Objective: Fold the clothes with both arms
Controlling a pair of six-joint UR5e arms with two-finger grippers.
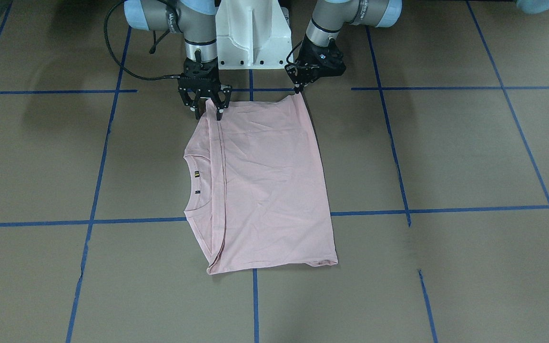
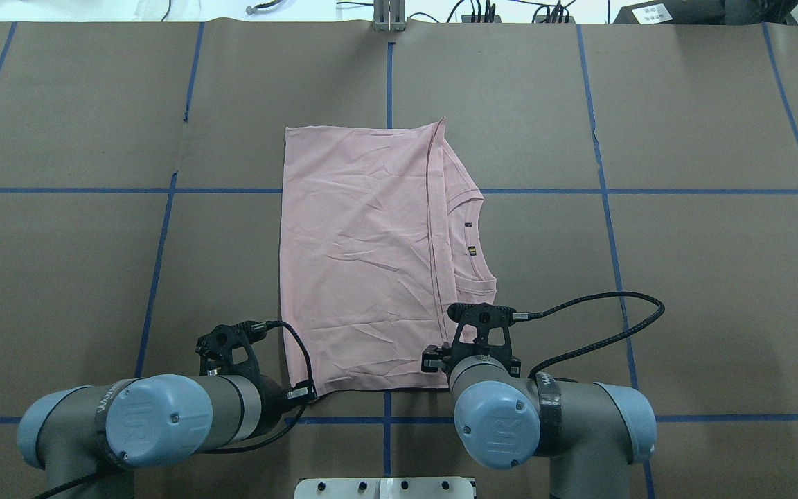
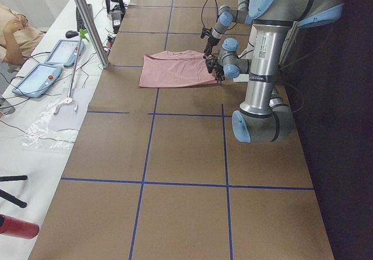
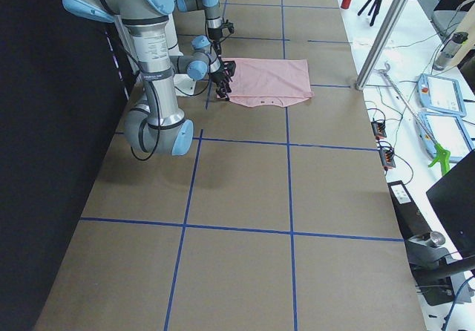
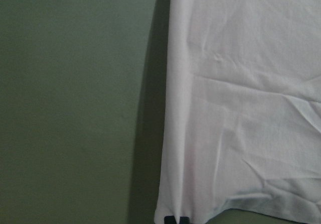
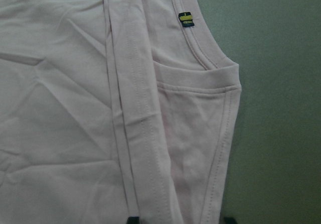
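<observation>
The clothes are one pale pink T-shirt [image 1: 265, 181] [image 2: 357, 263], lying folded and plain side up on the brown table. Its ribbed collar [image 2: 479, 239] points to the robot's right. My left gripper [image 1: 298, 88] [image 5: 176, 219] is shut on the shirt's near left corner, which rises slightly to the fingers. At the near right edge my right gripper [image 1: 208, 113] [image 6: 180, 220] is open, its two fingertips straddling the folded shoulder and hem band. The printed front of the shirt is hidden.
The white pedestal base [image 1: 250, 33] stands just behind both grippers. Blue tape lines [image 2: 388, 83] grid the brown table. A side bench with tablets [image 3: 52, 62] and cables runs along the far edge, past an aluminium post [image 3: 87, 21]. A person's arm [image 3: 14, 32] shows there.
</observation>
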